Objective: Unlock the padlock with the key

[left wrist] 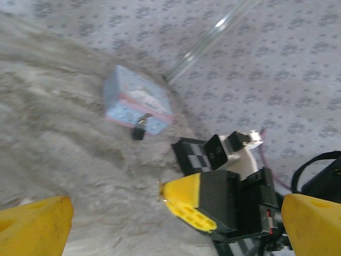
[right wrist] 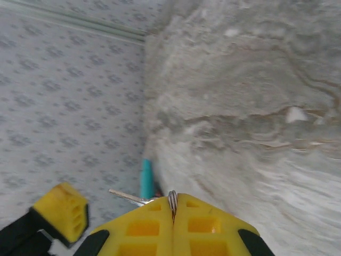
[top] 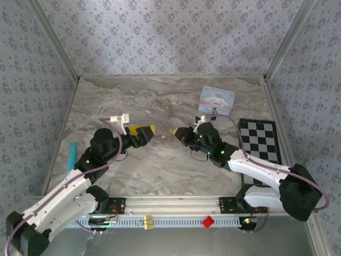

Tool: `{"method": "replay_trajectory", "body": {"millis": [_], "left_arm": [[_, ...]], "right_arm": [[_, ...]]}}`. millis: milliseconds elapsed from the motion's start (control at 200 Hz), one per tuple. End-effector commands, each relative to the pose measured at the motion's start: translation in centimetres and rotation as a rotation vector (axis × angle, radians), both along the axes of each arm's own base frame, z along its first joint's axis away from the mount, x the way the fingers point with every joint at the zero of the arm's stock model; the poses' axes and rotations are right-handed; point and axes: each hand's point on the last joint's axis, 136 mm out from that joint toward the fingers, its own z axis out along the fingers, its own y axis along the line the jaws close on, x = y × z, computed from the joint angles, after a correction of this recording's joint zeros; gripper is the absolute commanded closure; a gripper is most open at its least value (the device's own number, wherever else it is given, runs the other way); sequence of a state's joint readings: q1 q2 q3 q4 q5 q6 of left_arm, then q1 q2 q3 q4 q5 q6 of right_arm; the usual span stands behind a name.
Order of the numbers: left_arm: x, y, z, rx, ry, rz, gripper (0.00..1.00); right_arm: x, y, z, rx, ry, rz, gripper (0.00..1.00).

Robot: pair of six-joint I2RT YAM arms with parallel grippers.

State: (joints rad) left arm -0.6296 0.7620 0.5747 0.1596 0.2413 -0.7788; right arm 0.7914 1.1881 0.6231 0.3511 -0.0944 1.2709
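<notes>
The right gripper (right wrist: 172,210) has its jaws pressed together on the ring end of the key (right wrist: 126,197), a grip that I judge leaves the blade free for the lock. The blade sticks out sideways from the fingertips, its long axis roughly level and its tip toward the left gripper (top: 144,131), whose jaws stand spread wide, perhaps ready to steady something. The padlock (left wrist: 140,128) lies well apart, near the far right corner of the desk (top: 160,106), against the blue tin (left wrist: 136,98); which way its keyhole faces is too blurred to tell
</notes>
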Motion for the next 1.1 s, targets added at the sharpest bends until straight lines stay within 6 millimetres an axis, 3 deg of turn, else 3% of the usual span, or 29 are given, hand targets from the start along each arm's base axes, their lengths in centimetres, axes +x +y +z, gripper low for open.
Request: {"method": "replay_trajectory", "body": {"millis": [0, 355, 765, 1094], "left_arm": [[-1.0, -2.1, 3.8, -0.060, -0.115, -0.152, 0.01], [0.6, -2.5, 0.8, 0.041, -0.020, -0.101, 0.22], [0.2, -3.5, -0.8, 0.142, -0.001, -0.106, 0.44], [0.8, -2.9, -2.0, 0.200, 0.032, -0.067, 0.53]], "right_arm": [[0.1, 0.3, 2.2, 0.141, -0.016, -0.011, 1.00], [-0.9, 2.0, 2.8, 0.193, -0.018, 0.048, 1.00], [-1.3, 4.0, 2.5, 0.206, -0.016, 0.110, 1.00], [-1.5, 4.4, 2.6, 0.209, -0.023, 0.121, 1.00]]}}
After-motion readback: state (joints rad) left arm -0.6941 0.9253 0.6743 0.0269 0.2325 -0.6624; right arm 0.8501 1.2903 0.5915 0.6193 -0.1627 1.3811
